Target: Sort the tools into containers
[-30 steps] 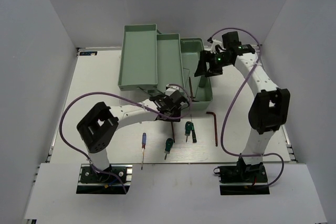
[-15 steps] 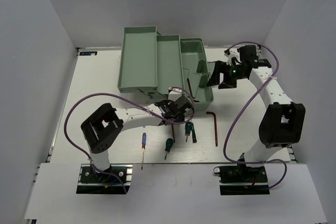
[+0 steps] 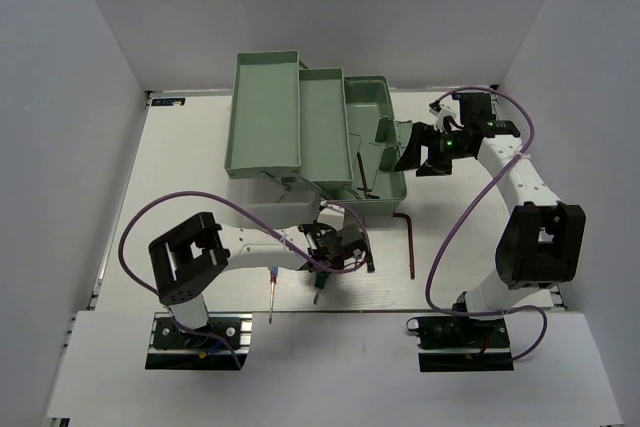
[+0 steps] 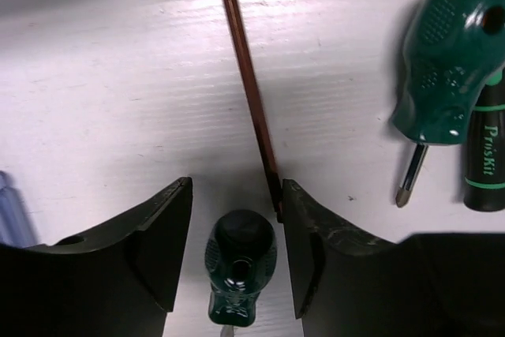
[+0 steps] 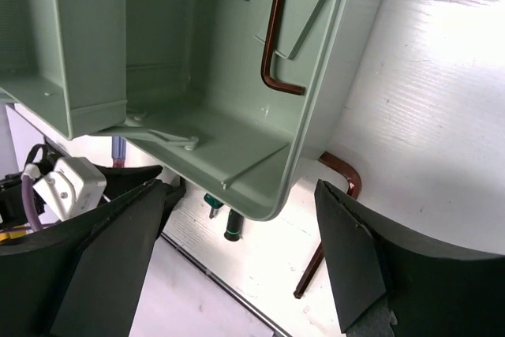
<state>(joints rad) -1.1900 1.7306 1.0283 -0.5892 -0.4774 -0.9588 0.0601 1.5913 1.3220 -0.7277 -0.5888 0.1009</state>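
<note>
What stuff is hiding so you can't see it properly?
Top view: the left gripper mostly covers the stubby green screwdriver and the hex key beside it.
Left wrist view: that screwdriver's tip is cut off by the bottom edge; the blue screwdriver is only a blurry sliver at the left edge.
Right wrist view: a finger of the right gripper hides the middle of the table hex key.

The gap between the left gripper's [image 4: 237, 187] parted fingers is occupied by a stubby green screwdriver [image 4: 239, 262]. A slanting hex key [image 4: 248, 92] is found touching one finger's inner face, and bare table [image 4: 118, 92] is left open ahead. Directly before the spread right gripper [image 3: 420, 152], passage is barred by the toolbox corner [image 5: 268, 201], with a second hex key [image 5: 339, 168] lying just beside it.
</note>
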